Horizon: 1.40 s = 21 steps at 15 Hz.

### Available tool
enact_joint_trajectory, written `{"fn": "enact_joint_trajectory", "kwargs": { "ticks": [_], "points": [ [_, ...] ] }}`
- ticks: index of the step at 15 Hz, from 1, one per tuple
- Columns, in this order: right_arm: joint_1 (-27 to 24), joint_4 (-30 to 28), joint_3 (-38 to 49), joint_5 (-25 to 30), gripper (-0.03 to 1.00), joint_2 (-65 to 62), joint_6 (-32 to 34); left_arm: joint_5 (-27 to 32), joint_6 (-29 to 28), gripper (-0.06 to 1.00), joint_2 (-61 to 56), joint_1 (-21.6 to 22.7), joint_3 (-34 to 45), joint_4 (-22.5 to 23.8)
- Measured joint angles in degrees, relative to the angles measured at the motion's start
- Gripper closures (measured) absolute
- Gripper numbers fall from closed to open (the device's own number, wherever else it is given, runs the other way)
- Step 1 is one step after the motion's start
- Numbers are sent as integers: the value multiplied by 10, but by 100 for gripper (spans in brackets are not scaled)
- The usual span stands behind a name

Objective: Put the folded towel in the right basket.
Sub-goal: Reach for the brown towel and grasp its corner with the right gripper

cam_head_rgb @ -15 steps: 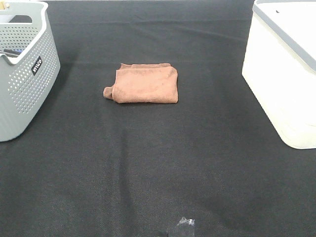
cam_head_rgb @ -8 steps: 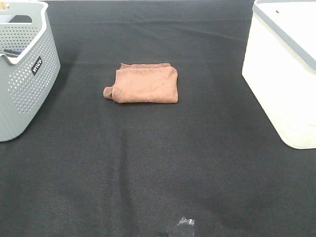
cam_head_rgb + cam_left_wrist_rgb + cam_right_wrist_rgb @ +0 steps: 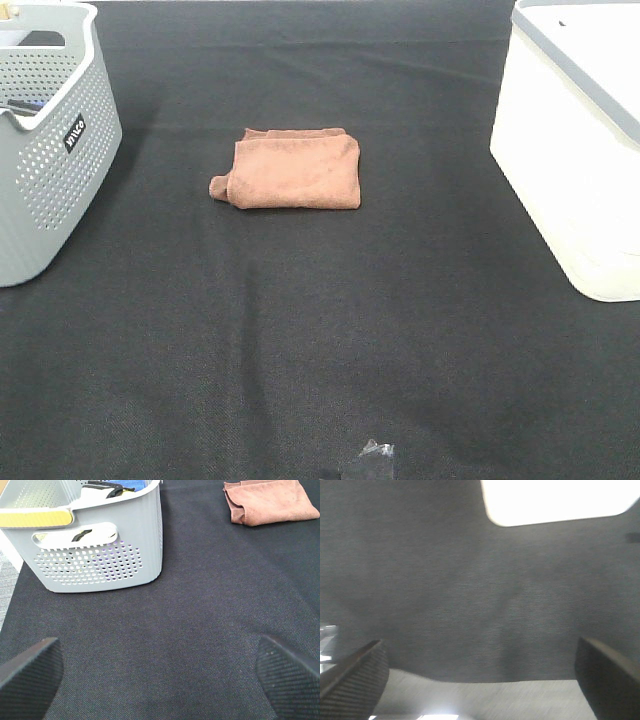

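Note:
The folded brown towel [image 3: 293,169] lies flat on the black cloth at the middle back of the table; it also shows in the left wrist view [image 3: 270,501]. The right basket [image 3: 580,140] is white and stands at the right edge; in the right wrist view it shows as a bright white patch [image 3: 555,500]. My left gripper [image 3: 160,675] is open and empty, well short of the towel, beside the grey basket. My right gripper [image 3: 480,672] is open and empty over bare cloth near the white basket. Neither gripper shows in the exterior high view.
A grey perforated basket [image 3: 45,150] with items inside stands at the left edge, also in the left wrist view [image 3: 95,555]. A small crumpled clear scrap [image 3: 375,458] lies at the front edge. The black cloth [image 3: 320,330] covers the table.

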Motion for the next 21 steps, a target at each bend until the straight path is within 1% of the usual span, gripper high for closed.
{"fn": "enact_joint_trajectory", "kwargs": {
  "ticks": [2,3,6,9,11,12,13,14,15,16,17,18,19,21],
  "points": [
    [0,42,-92,19,-1,129,0,0,0,-3,0,0,0,0],
    [0,42,-92,19,-1,129,0,0,0,-3,0,0,0,0],
    [0,83,-211,22,-1,280,0,0,0,-3,0,0,0,0],
    [0,121,-259,13,-1,360,-26,0,0,-3,0,0,0,0],
    [0,160,-319,8,-1,439,-31,0,0,-3,0,0,0,0],
    [0,197,-386,6,-1,515,-41,0,0,-3,0,0,0,0],
    [1,210,-405,3,-1,536,-43,0,0,-3,0,0,0,0],
    [14,230,-448,1,0,587,-50,0,0,-3,0,0,0,0],
    [42,235,-496,-2,0,645,-54,0,0,-3,0,0,0,0],
    [75,235,-539,-5,0,704,-55,0,0,-3,0,0,0,0],
    [121,237,-616,-6,1,784,-54,0,0,-3,0,0,0,0],
    [144,241,-667,-5,1,837,-53,0,0,-3,0,0,0,0],
    [157,248,-721,3,1,893,-52,0,0,-3,0,0,0,0],
    [164,268,-828,14,1,990,-52,0,0,-3,0,0,0,0]
  ]
}}
